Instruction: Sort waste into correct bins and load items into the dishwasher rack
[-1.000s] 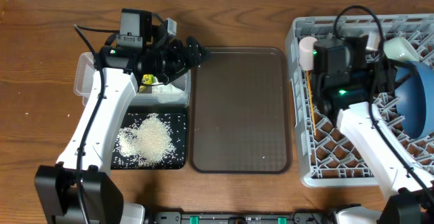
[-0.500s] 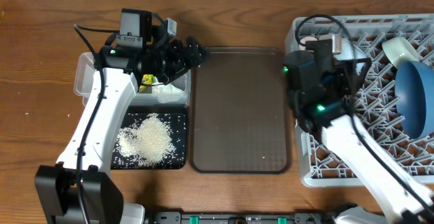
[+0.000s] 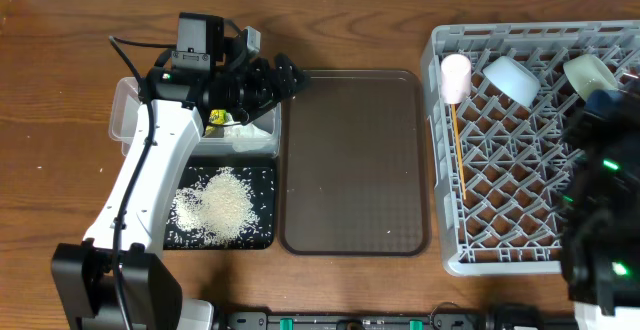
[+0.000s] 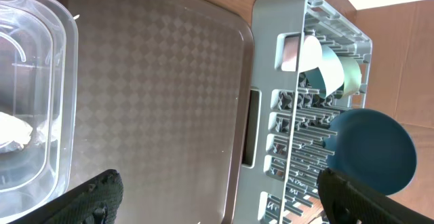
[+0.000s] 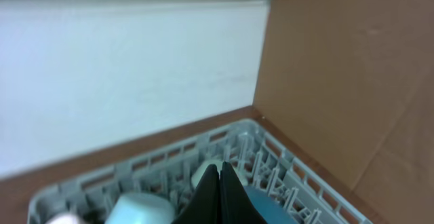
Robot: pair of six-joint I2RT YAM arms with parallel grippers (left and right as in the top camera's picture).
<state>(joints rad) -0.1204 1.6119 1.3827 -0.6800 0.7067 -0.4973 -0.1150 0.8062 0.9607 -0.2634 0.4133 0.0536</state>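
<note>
The grey dishwasher rack (image 3: 500, 220) holds a pink cup (image 3: 455, 75), a light-blue bowl (image 3: 510, 78), a mint bowl (image 3: 590, 70) and a dark-blue bowl (image 4: 373, 149). My right arm (image 3: 600, 210) blurs over the rack's right side and covers most of the dark-blue bowl. The right gripper (image 5: 220, 197) is shut and empty, high above the rack (image 5: 156, 176). My left gripper (image 3: 283, 78) hangs open and empty at the brown tray's corner, beside the clear tub (image 3: 125, 120). The tub holds a white napkin (image 4: 13, 132) and a yellow-green wrapper (image 3: 217, 118). Rice (image 3: 222, 205) lies in the black tray (image 3: 262, 238).
A brown serving tray (image 3: 355, 160) lies between the bins and the rack. A thin wooden stick (image 3: 458, 150) rests in the rack below the pink cup. A cardboard wall (image 5: 352, 81) stands behind the rack's right side.
My right arm has swung from the rack's left side to its right, and its gripper has gone from open to shut. The left arm has stayed still.
</note>
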